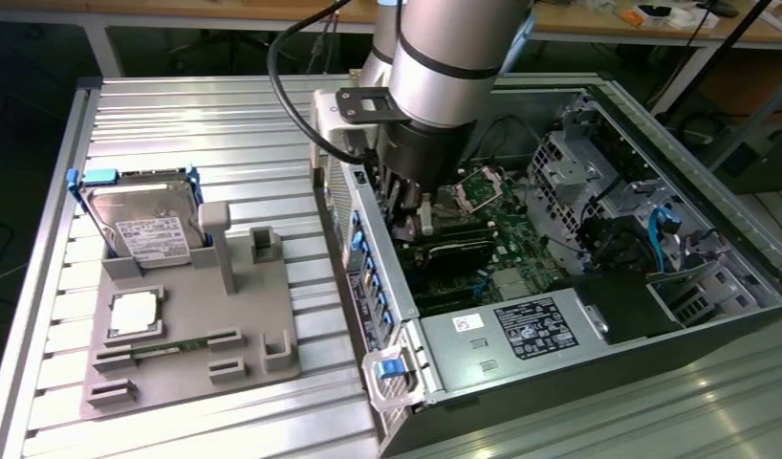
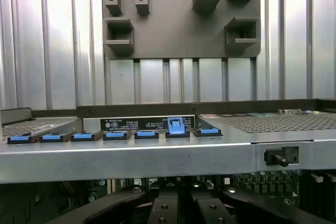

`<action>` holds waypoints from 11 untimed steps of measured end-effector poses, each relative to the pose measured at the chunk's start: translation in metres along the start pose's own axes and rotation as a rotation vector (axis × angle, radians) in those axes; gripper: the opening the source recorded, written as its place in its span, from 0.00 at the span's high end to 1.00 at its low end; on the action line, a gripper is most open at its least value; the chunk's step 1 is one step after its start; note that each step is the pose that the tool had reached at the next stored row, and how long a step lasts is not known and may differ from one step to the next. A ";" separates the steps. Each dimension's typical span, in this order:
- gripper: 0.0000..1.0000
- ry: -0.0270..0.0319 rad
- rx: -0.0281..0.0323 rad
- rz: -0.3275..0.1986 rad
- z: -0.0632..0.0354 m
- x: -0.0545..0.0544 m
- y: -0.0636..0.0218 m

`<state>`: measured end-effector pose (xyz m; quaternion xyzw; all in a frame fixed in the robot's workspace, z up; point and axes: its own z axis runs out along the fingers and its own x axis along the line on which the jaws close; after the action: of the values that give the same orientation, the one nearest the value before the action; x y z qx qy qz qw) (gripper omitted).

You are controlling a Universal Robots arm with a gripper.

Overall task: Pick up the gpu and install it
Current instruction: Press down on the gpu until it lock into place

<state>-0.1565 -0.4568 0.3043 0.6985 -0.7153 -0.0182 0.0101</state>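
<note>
Black fingers [image 2: 178, 208] fill the near edge of the wrist view, drawn together and pointing down into the open computer case [image 1: 697, 191]. From outside, the arm [image 1: 448, 57] reaches into the case and the fingers sit clenched low over the motherboard [image 1: 493, 229]. Right under them lies the gpu [image 1: 455, 251], a dark card standing on edge among the slots; whether it is gripped or merely touched cannot be told. Beyond the case wall, away from the fingers, a grey holder tray [image 1: 200, 325] rests on the ribbed tabletop [image 1: 174, 124], carrying a hard drive [image 1: 142, 225] with blue rails.
</note>
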 end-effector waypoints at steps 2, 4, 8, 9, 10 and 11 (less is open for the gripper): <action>0.89 0.0000 -0.0001 0.000 -0.0021 0.000 0.0000; 0.89 -0.0001 -0.0002 0.000 -0.0050 0.000 0.0000; 0.89 -0.0008 -0.0005 0.000 -0.0076 0.000 0.0002; 0.89 -0.0006 -0.0007 0.000 -0.0060 0.000 0.0001; 0.89 -0.0001 -0.0009 0.000 -0.0043 0.000 0.0001; 0.89 -0.0006 -0.0005 0.000 -0.0021 0.000 0.0000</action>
<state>-0.1564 -0.4568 0.3064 0.6986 -0.7152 -0.0186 0.0101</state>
